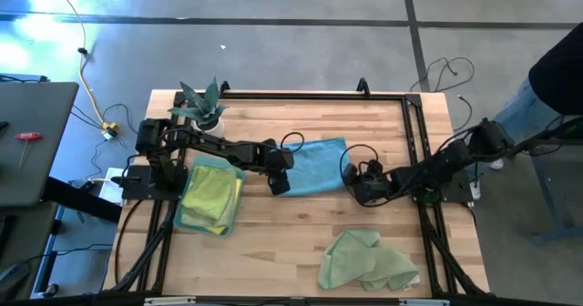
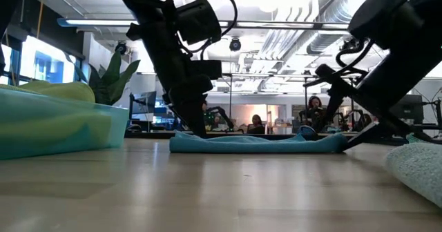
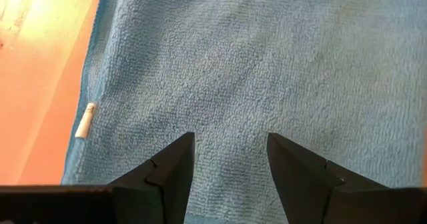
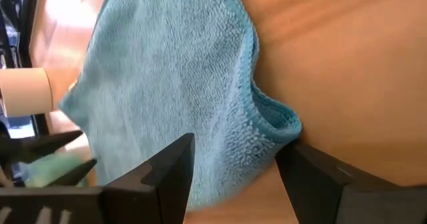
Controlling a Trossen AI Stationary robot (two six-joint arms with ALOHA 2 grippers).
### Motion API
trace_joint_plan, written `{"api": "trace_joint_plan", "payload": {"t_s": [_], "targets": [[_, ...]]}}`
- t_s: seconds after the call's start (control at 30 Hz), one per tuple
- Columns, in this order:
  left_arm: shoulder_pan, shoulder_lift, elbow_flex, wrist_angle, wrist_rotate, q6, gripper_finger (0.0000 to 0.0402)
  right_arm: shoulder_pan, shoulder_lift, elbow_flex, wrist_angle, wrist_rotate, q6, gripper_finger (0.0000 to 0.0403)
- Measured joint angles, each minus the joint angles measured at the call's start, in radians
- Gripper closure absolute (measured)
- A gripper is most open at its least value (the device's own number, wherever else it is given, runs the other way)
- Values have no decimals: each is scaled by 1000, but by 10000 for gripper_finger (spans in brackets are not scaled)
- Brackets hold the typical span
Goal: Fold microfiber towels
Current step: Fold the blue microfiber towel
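A sky blue towel (image 1: 317,165) lies flat on the wooden table's middle, a white tag (image 3: 85,120) at its edge. My left gripper (image 1: 279,183) stands open at the towel's left end, its fingers (image 3: 175,159) over the cloth. My right gripper (image 1: 355,189) is open at the towel's near right corner (image 4: 279,123), which bulges up between its fingers. A stack of folded towels (image 1: 211,195), yellow-green on teal, lies at the left. A crumpled pale green towel (image 1: 364,260) lies near the front edge. My left gripper's open fingertips (image 2: 197,130) come down slanting from the table's left onto the blue towel's top near its left edge (image 3: 227,121). Nothing is pinched between them, and the cloth lies flat on the table. My right gripper stands astride the towel's corner; whether a finger touches it, I cannot tell.
A spiky potted plant (image 1: 205,106) stands at the far left corner. A black frame rail (image 1: 310,95) runs along the table's far edge and down both sides. A person's leg (image 1: 533,106) shows beyond the right edge. Bare wood (image 1: 282,242) lies between the stack and the green towel.
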State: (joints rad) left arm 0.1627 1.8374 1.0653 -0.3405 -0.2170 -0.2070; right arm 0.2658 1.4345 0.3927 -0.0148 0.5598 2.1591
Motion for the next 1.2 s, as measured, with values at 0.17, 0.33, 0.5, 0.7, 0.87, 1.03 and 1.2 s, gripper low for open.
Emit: {"api": "trace_joint_plan", "payload": {"t_s": [0.17, 0.33, 0.5, 0.7, 0.87, 1.03, 1.2], "targets": [[0, 3, 1, 1, 0, 0, 225, -43, 0, 0, -2, -2, -58, 202], [-4, 16, 1, 7, 2, -8, 225, -60, 0, -1, -6, -8, -82, 246], [-13, 17, 1, 6, 2, -25, 225, -64, 1, -3, -16, -5, -128, 328], [-33, 0, 1, -4, 69, -99, 225, -71, 3, -6, -32, 61, -183, 393], [-75, -50, 1, -28, 145, -198, 225, -81, 3, 3, -35, 44, -266, 400], [-137, -128, 1, -59, 165, -292, 225, -80, 2, 91, -72, 27, -435, 401], [-200, -235, 2, -66, 175, -353, 225, -92, 7, 267, -307, 2, -595, 402]]}}
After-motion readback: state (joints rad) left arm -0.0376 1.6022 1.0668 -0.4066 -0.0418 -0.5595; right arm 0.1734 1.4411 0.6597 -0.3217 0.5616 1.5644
